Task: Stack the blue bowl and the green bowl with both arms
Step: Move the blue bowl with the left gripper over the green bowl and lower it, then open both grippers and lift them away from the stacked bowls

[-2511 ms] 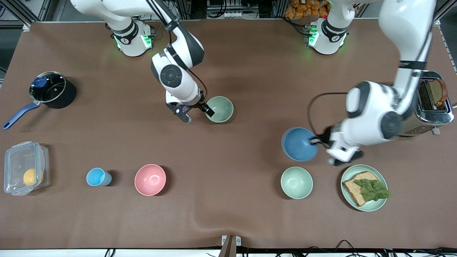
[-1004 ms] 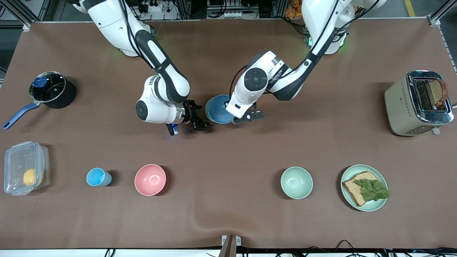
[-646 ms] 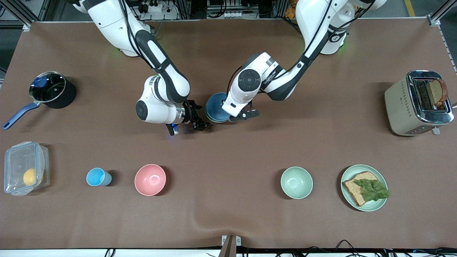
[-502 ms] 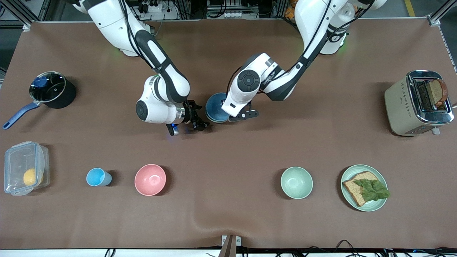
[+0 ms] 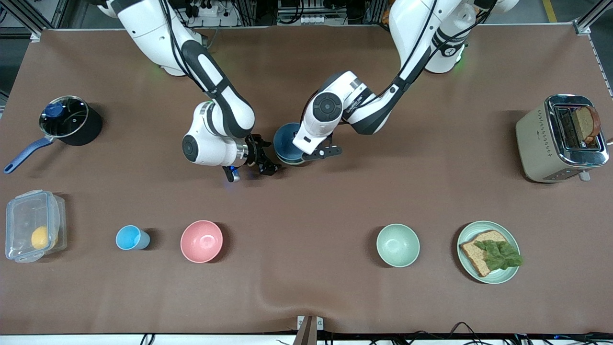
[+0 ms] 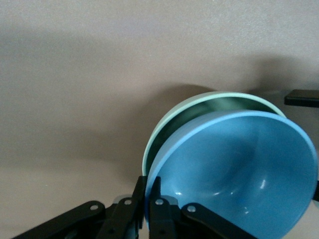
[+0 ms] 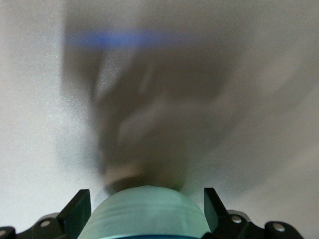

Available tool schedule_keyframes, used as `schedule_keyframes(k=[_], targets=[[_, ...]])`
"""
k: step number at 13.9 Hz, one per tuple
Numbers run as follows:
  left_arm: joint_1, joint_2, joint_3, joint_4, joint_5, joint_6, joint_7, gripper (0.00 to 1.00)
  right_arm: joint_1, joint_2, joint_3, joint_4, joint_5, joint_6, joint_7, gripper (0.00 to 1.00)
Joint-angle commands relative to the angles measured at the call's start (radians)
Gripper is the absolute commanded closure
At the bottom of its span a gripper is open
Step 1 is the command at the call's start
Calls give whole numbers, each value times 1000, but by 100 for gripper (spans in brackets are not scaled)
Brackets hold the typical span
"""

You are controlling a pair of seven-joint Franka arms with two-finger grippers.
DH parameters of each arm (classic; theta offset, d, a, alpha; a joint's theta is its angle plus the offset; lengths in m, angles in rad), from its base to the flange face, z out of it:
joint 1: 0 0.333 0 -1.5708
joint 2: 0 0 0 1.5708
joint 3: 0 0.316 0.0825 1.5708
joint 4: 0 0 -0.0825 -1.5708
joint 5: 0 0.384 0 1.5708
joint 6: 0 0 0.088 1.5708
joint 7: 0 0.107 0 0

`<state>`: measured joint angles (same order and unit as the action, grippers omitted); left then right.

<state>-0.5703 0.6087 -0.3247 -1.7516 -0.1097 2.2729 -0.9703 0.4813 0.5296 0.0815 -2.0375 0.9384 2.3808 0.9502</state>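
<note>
The blue bowl point(image 5: 286, 140) sits tilted inside a pale green bowl point(image 6: 199, 102) at the table's middle. My left gripper point(image 5: 306, 152) is shut on the blue bowl's rim; in the left wrist view its fingers point(image 6: 148, 181) pinch the rim of the blue bowl point(image 6: 239, 169). My right gripper point(image 5: 268, 166) is open, low beside the stacked bowls, toward the right arm's end. In the right wrist view point(image 7: 145, 191) its fingers stand either side of the green bowl's outer wall point(image 7: 147, 216). A second green bowl point(image 5: 397, 245) stands alone nearer the front camera.
A pink bowl point(image 5: 201, 241) and a light-blue cup point(image 5: 130, 237) stand nearer the camera. A pale-green plate point(image 5: 467, 273) holds bread and lettuce. A toaster point(image 5: 558, 139), a black pot point(image 5: 72, 120) and a clear box point(image 5: 33, 225) stand at the table's ends.
My left arm carried the blue bowl from the toaster end to the middle and lowered it into the green bowl. My right gripper stayed open and turned beside the green bowl.
</note>
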Motion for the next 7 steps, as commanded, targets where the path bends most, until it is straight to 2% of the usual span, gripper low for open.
schedule_keyframes(k=[1,7], targets=[[-20,19,9,21,27,5,-33,100,-15,0,11,-3,25,1,-33,0],[-20,43,9,37,44,5,-36,100,-15,0,11,-3,25,3,-37,0]])
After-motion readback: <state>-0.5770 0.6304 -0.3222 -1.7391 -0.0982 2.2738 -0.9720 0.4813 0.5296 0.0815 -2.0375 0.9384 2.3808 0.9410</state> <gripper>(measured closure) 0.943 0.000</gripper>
